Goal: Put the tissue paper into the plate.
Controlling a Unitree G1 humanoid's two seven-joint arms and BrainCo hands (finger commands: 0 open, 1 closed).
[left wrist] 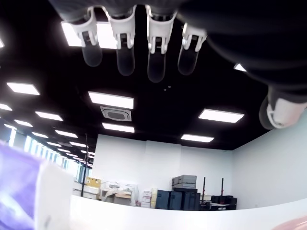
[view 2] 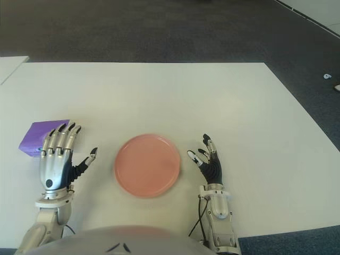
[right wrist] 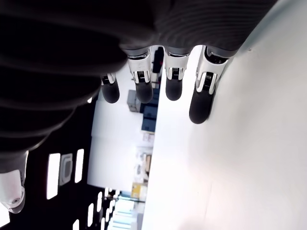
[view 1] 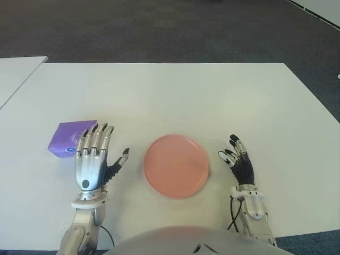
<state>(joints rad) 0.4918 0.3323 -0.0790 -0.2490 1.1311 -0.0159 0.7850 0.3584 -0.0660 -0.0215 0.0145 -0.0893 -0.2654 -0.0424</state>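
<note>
On the white table [view 1: 175,95], at the robot's left, lies the tissue pack [view 1: 68,137], a purple soft packet just to the left of the fingers of the left hand [view 1: 93,159]. The pink plate [view 1: 176,166] sits in the middle, between the 2 hands, and holds nothing yet. The left hand is spread flat, 4 fingers straight and thumb out to the side, gripping nothing; part of it overlaps the right edge of the pack in the eye views. The right hand [view 1: 239,164] shows to the right of the plate, edge-on, fingers loosely extended and empty.

The pack looks light and squashy, with a slick film wrapper that may slide, so it is probably best pinched across its short sides, thumb against fingers. It lies flat, turned a little askew, its long axis seemingly running from near-left to far-right, a corner pointing toward the plate side.
</note>
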